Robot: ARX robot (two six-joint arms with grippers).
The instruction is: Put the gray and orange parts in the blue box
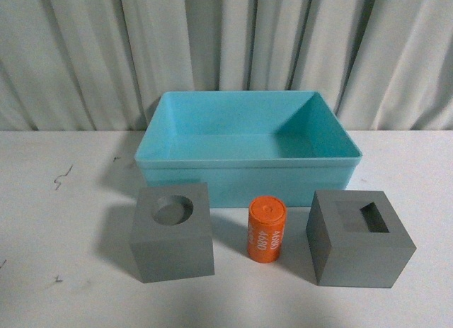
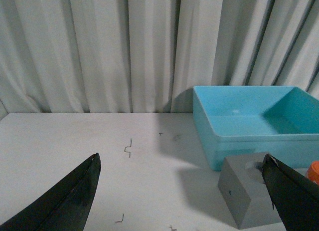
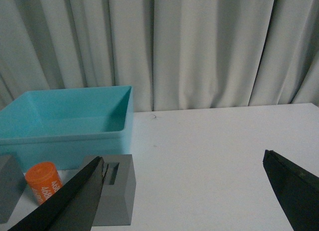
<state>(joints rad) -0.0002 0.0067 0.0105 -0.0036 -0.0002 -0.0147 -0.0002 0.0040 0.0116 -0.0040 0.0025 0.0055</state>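
A light turquoise rectangular plastic bin (image 1: 248, 181) sits open side up at the middle of the white tabletop (image 1: 64, 222). It lies nearer the far edge, where a pale pleated curtain (image 1: 71, 52) hangs, and its long axis runs parallel to that edge. Three parts stand in a row between the bin and the near edge, apart from one another. The matte gray cube with a round recess (image 1: 172, 236) is toward the left edge, recess up, its far side close to the bin's front wall. The small orange cylinder with white digits (image 1: 266, 229) stands upright on its end in the middle, axis vertical, the digits running up its side. The matte gray cube with a rectangular recess (image 1: 359, 243) is toward the right edge, turned slightly, opening upward, and the slot's longer side runs roughly near to far. The left claw (image 2: 181, 157) and the right claw (image 3: 183, 157) each have dark fingers spread wide apart, gripping nothing.
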